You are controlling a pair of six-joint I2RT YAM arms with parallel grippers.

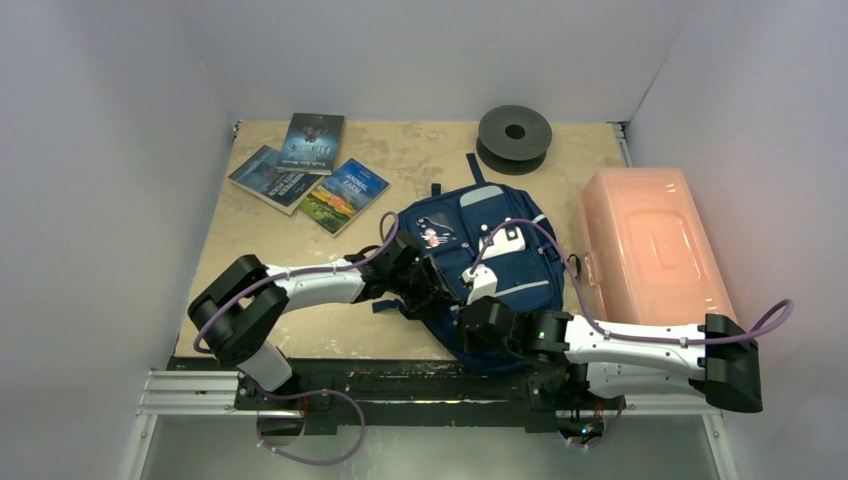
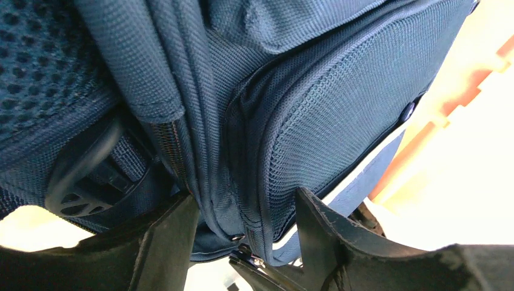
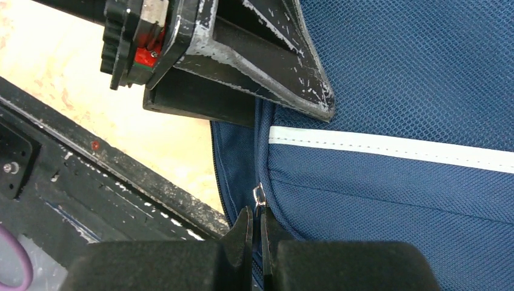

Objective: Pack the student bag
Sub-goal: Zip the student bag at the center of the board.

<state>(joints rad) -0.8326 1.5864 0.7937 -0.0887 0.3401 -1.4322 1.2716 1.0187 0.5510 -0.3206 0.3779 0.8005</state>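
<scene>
Student bag is what both your arms are on. Your right gripper has its fingers pressed together on the zipper pull at the bag's near edge. Your left gripper is closing on a thick fold of navy fabric beside a mesh pocket. The bag lies mid-table, a pink box just to its right and books at the far left.

Legible text: none. We record printed titles on three blue-toned paperback books, all too small to read.
</scene>
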